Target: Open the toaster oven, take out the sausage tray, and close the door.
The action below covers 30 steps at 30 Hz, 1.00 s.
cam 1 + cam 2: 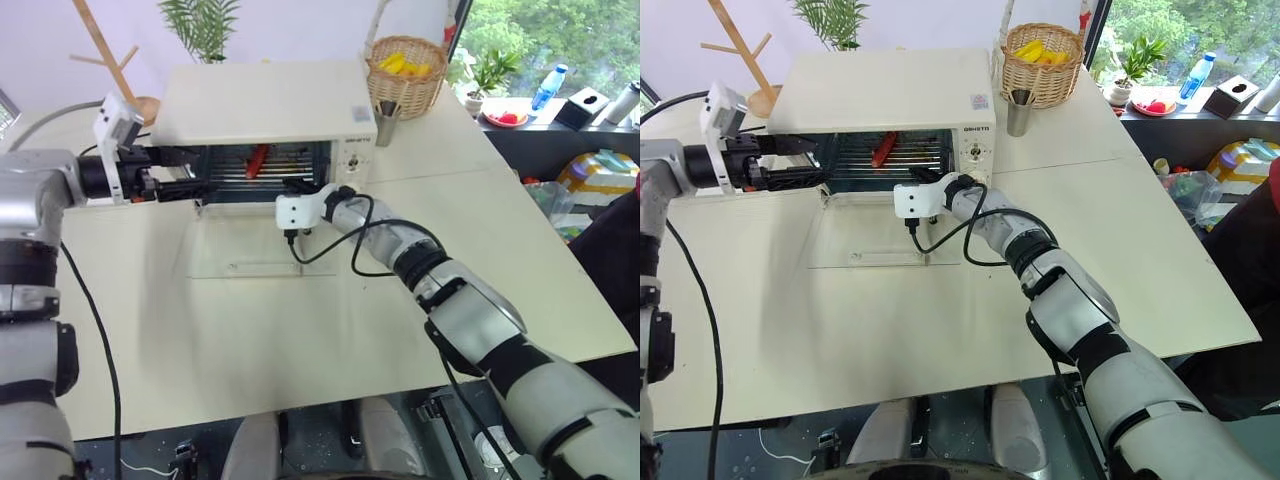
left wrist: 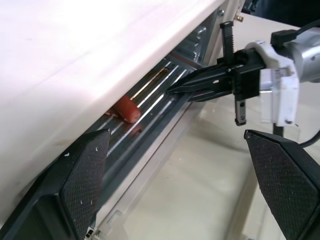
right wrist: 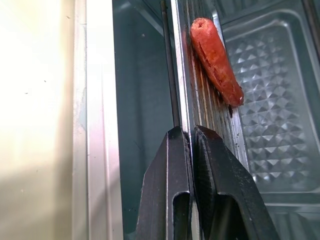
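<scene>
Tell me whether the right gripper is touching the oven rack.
Touching. In the right wrist view the right gripper is shut on the front edge of the rack that carries the sausage.

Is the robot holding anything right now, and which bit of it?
Yes. The right end effector is pinched shut on the front edge of the wire rack carrying the sausage. The left end effector is open, holding nothing.
</scene>
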Motion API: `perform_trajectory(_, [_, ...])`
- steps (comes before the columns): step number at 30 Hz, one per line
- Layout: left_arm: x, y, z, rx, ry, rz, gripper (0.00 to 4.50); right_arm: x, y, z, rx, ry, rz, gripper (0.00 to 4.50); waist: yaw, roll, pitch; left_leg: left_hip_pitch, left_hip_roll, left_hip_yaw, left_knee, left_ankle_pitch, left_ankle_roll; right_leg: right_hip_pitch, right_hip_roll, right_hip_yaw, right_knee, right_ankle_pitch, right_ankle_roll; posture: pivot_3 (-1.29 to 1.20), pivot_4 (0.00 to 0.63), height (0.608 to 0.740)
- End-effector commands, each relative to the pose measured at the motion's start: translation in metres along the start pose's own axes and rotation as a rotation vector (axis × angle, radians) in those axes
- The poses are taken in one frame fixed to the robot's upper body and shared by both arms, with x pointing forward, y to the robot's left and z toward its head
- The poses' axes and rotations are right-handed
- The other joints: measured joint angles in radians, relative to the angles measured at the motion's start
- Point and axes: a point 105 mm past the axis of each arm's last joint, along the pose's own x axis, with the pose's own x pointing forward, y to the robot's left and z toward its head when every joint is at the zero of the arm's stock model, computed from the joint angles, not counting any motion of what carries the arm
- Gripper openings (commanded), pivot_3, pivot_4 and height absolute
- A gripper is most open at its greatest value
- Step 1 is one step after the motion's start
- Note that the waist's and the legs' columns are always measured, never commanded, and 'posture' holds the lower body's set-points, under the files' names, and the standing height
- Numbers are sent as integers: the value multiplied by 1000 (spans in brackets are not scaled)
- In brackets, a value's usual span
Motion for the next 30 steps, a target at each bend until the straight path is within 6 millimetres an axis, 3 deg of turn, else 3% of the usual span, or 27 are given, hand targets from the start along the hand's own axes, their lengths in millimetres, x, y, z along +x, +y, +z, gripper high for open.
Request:
perform_trajectory(1, [-4,11,12,52,-6,36,4500,2,-20,24,-7,-94,-71,70,-2,0,0,0,0,0,0,0,0,0,0,0,0,0,0,0,150,740])
perform_trajectory(11, [-1,15,15,61,-11,29,4500,-6,-18,37,-28,-153,-68,70,-9,0,0,0,0,0,0,0,0,0,0,0,0,0,0,0,150,740])
perform_trajectory(18, [1,15,18,63,-19,21,4500,-9,-10,34,5,-136,-55,70,-11,0,0,0,0,0,0,0,0,-1,0,0,1,0,0,0,150,740])
perform_trajectory(22, [1,14,20,63,-23,13,4500,-3,-14,29,-16,-94,-63,1523,-10,0,0,0,0,0,0,0,0,-1,0,0,1,0,0,0,150,740])
perform_trajectory(30, [-4,13,21,62,-24,16,4500,9,-15,27,-27,-56,-59,1523,-10,0,0,0,0,0,0,0,0,-1,0,0,1,0,0,0,150,740])
